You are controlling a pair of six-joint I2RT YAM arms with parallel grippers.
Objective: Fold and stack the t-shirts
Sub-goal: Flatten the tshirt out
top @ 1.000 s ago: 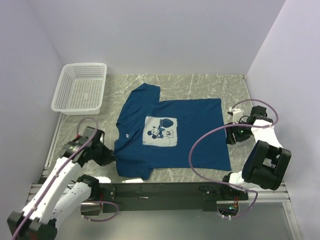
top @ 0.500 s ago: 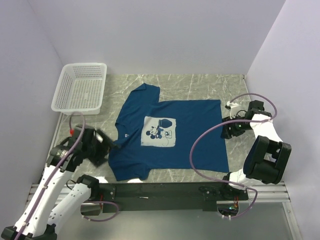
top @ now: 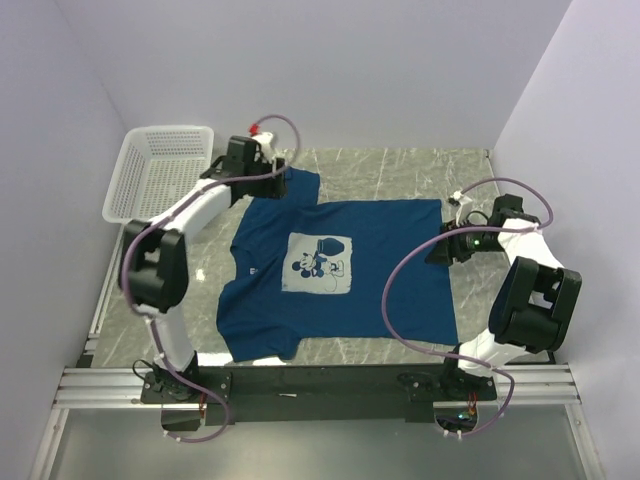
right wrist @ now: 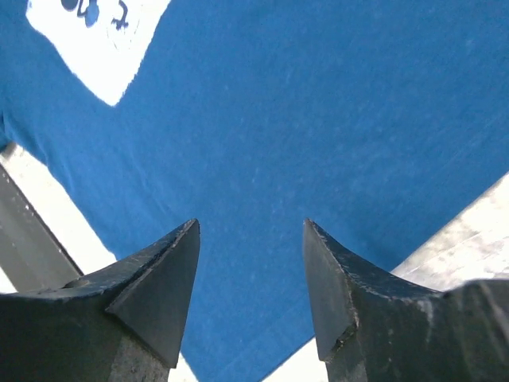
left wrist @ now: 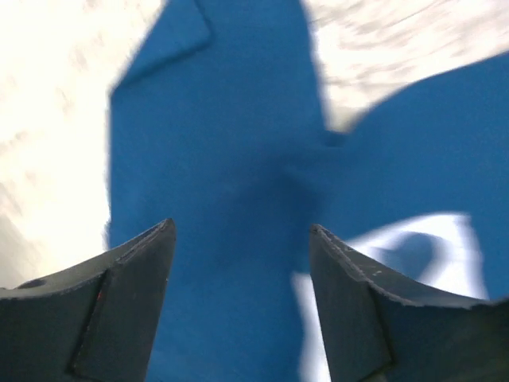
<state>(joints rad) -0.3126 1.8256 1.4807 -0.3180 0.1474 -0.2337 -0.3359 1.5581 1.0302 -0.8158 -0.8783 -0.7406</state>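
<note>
One dark navy t-shirt [top: 385,275] lies spread flat on the marble table, its pale square cartoon print [top: 320,265] facing up. My left gripper [top: 268,186] hovers open over the far sleeve; in the left wrist view the gripper [left wrist: 242,231] has only blurred blue cloth [left wrist: 223,151] below its fingers. My right gripper [top: 434,250] is at the shirt's right edge, open. In the right wrist view that gripper [right wrist: 250,227] is just above the blue fabric [right wrist: 318,103] near its hem, with nothing between the fingers.
A white lattice basket [top: 160,175] stands at the far left corner, close to my left arm. Pale walls close the table on three sides. Bare marble [top: 400,165] shows beyond the shirt, and the arms' mounting rail [top: 320,380] runs along the near edge.
My left gripper opened, let go of the shirt's near-left edge and swung up to the far sleeve. The right gripper edged left toward the hem.
</note>
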